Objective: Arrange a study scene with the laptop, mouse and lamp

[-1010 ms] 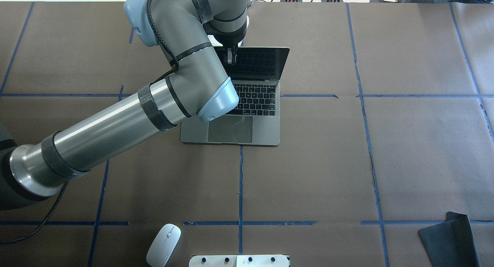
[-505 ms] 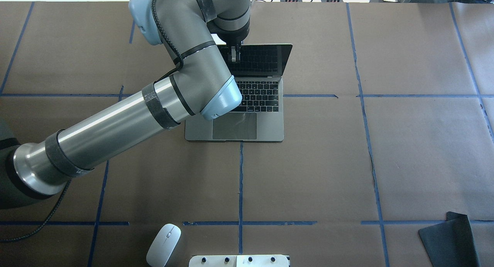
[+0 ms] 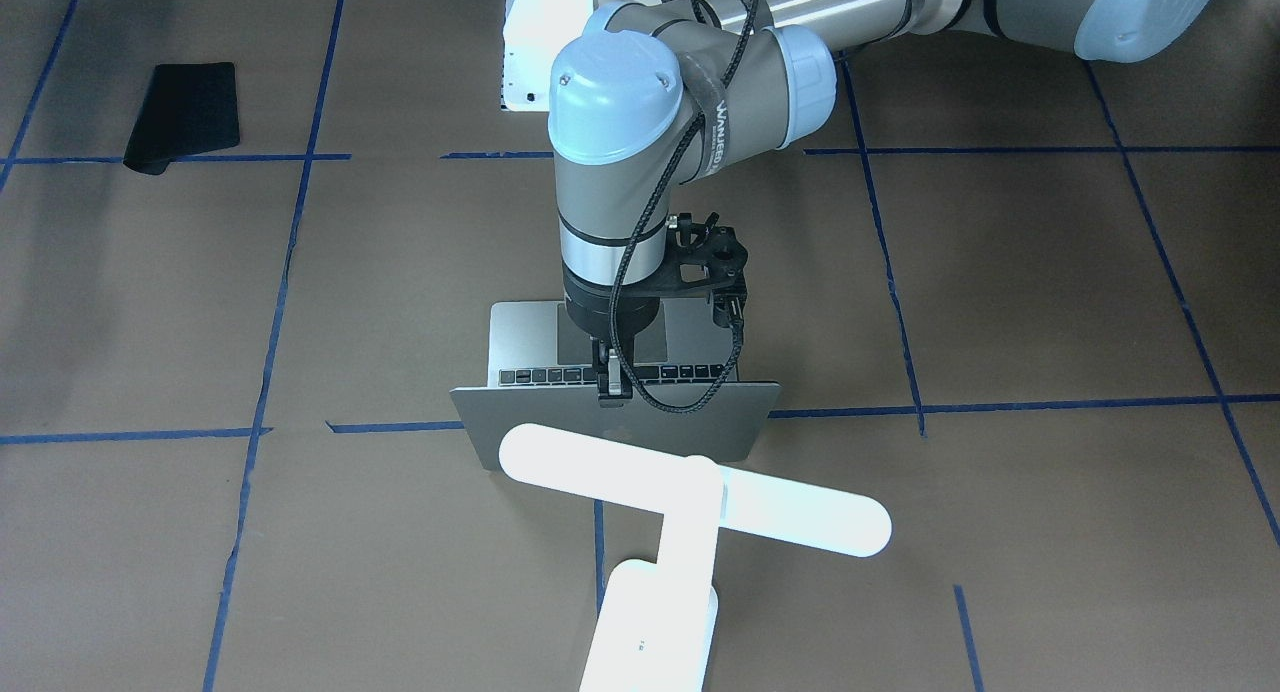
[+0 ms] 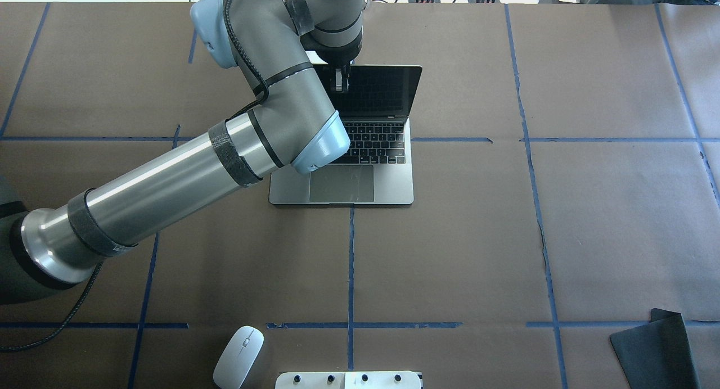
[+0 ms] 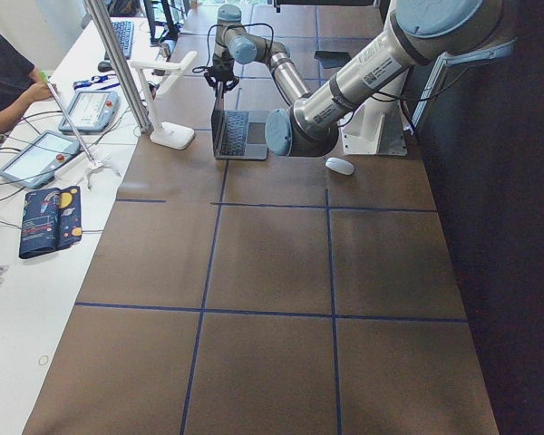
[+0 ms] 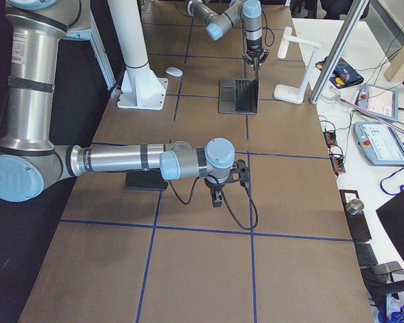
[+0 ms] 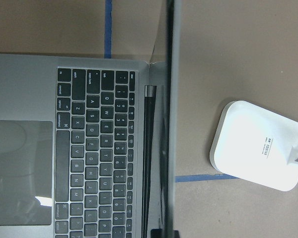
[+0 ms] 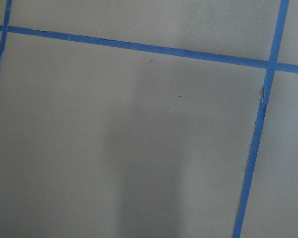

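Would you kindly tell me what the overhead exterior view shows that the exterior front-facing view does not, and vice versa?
Only the overhead view shows the mouse and the dark screen of the laptop. Only the front-facing view shows the lamp, on the far side of the lid from the robot, and the lid's back. Both show the open laptop, the left gripper releasing the lid's top edge, and the black mouse pad.

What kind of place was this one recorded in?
Most likely a robotics lab workcell: a long table papered brown and gridded with blue tape, an industrial left arm and right arm by a bolted white pedestal, the left gripper releasing a laptop lid, and teach pendants on a side bench.
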Robot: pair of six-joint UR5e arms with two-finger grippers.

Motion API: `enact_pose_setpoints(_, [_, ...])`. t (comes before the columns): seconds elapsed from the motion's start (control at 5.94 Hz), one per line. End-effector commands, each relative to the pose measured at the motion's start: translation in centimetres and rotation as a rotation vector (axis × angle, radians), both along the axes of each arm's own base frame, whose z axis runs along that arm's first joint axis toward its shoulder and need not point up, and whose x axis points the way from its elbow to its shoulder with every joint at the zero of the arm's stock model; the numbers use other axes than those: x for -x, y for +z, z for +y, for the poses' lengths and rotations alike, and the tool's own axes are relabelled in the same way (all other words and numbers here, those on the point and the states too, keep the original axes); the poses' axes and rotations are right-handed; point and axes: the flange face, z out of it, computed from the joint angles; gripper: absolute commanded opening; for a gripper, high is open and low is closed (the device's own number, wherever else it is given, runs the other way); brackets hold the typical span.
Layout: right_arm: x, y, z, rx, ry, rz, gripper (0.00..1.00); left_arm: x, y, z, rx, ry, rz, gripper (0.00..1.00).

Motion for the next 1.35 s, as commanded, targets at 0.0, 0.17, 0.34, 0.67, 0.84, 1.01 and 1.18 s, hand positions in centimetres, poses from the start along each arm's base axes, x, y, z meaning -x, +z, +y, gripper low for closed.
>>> enact_pose_setpoints(0.0, [1.2, -1.0, 0.0, -0.01, -0.017, -0.005, 1.0, 0.5, -0.5, -0.2, -0.088, 0.066, -0.016, 0.93])
enact_pose_setpoints(0.17, [3.3, -3.4, 0.0, 0.033, 0.027, -0.017, 1.0, 1.5, -1.5, -0.3, -0.109, 0.062, -0.003, 0.93])
enact_pose_setpoints(0.34, [5.3, -5.1, 0.1, 0.044, 0.088, -0.051, 1.0, 2.6, -1.8, -1.2, -0.137, 0.065, 0.005, 0.93])
enact_pose_setpoints(0.67, [8.8, -6.0, 2.1, 0.139, 0.152, -0.096, 1.0, 3.5, -1.9, 0.2, -0.222, 0.172, 0.024, 0.93])
enact_pose_setpoints(0.84, [9.6, -5.0, 5.3, 0.175, 0.169, -0.119, 1.0, 5.3, -0.9, 2.6, -0.266, 0.222, 0.062, 0.93])
enact_pose_setpoints(1.01, [11.4, -3.3, 9.4, 0.191, 0.208, -0.102, 1.0, 6.6, -1.2, 3.9, -0.309, 0.239, 0.078, 0.93])
enact_pose_setpoints(1.18, [13.9, -2.4, 11.8, 0.18, 0.209, -0.072, 1.0, 6.6, -1.2, 4.0, -0.309, 0.241, 0.081, 0.93])
